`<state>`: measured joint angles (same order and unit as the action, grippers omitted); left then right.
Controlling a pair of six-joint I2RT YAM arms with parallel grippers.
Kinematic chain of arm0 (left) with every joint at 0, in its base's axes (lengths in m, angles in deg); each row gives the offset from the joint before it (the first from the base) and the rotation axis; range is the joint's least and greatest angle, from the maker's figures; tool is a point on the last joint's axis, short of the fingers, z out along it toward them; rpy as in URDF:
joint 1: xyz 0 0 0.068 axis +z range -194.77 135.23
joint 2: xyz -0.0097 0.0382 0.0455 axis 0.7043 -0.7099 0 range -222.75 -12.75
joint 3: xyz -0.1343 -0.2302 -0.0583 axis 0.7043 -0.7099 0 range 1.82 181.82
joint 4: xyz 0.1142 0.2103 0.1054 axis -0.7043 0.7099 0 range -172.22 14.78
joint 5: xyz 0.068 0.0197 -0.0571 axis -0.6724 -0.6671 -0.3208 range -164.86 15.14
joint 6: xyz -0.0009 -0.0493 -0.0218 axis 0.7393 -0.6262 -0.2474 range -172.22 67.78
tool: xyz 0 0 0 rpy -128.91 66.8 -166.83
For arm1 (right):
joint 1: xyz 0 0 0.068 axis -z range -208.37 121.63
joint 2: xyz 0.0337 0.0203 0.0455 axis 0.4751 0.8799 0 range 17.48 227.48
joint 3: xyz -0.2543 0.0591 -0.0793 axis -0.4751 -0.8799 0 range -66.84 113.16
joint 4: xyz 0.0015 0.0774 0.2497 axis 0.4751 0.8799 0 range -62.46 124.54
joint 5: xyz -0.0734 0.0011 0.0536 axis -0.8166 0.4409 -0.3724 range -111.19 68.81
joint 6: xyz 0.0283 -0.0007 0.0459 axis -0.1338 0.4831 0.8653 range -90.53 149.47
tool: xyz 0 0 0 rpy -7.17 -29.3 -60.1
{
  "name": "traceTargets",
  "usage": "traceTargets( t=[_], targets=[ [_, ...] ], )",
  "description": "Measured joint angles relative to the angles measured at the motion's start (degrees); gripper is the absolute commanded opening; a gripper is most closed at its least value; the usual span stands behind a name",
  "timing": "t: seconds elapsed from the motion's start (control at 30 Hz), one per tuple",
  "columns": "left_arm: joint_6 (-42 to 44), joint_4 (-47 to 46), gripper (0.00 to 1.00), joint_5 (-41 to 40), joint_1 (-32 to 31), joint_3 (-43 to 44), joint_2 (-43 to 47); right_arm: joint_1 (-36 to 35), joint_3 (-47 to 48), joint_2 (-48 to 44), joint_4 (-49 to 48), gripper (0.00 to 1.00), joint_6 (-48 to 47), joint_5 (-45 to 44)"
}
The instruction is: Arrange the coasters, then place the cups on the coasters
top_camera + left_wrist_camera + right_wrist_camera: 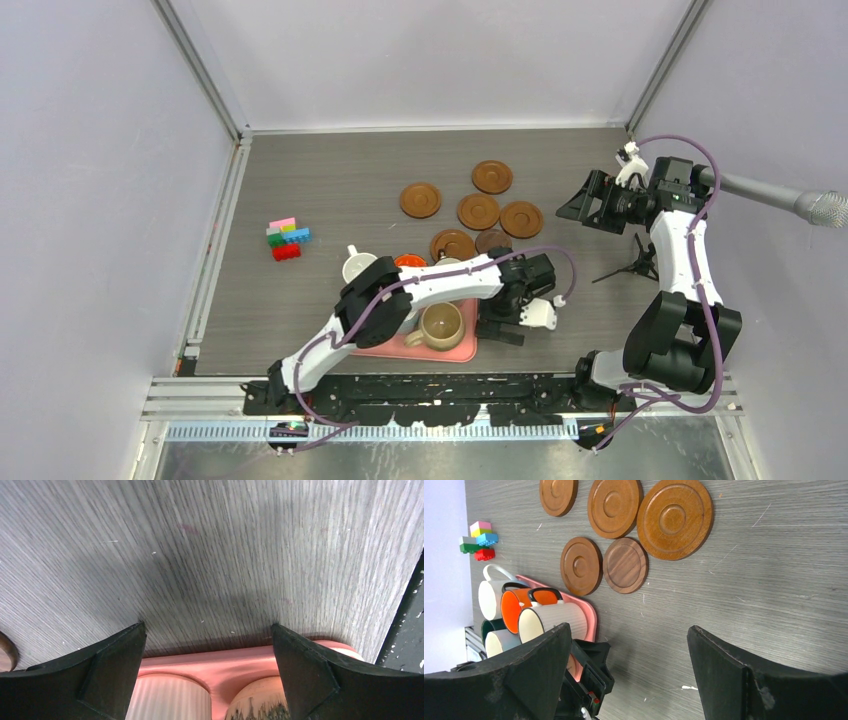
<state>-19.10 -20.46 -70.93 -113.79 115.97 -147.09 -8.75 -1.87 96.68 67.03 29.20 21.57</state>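
Note:
Several round brown coasters lie loose mid-table, among them orange-brown ones (pixel 420 199) (pixel 521 219) (pixel 675 519) and a smaller dark coaster (pixel 492 241) (pixel 625 565). The cups crowd a pink tray (pixel 462 352) (pixel 589 611): white (pixel 357 265) (pixel 490 598), orange (pixel 520 608), ribbed white (pixel 555 619) (pixel 170 697), tan (pixel 441 326) (pixel 255 702), dark green (pixel 488 627), light blue (pixel 502 641). My left gripper (pixel 499 331) (pixel 207 627) hangs open low at the tray's right edge, holding nothing. Raised right of the coasters, my right gripper (pixel 590 205) (pixel 629 627) is open and empty.
Small colourful toy blocks (pixel 286 238) (pixel 479 540) sit at the left. A black tripod-like stand (pixel 633 264) is on the table by the right arm. A grey pole (pixel 790 199) reaches in from the right wall. The left arm lies across the tray.

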Motion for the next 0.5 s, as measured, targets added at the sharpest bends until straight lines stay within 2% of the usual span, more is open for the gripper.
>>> traceTargets(
  t=[0.37,0.5],
  targets=[
    [-2.4,-10.5,0.99,4.3,3.7,-11.0,6.4,0.0,0.0,0.2,0.0,0.9,0.0,0.5],
    [-2.4,-11.3,0.99,4.1,5.2,-15.3,9.1,0.0,0.0,0.3,0.0,0.9,0.0,0.5]
  ],
)
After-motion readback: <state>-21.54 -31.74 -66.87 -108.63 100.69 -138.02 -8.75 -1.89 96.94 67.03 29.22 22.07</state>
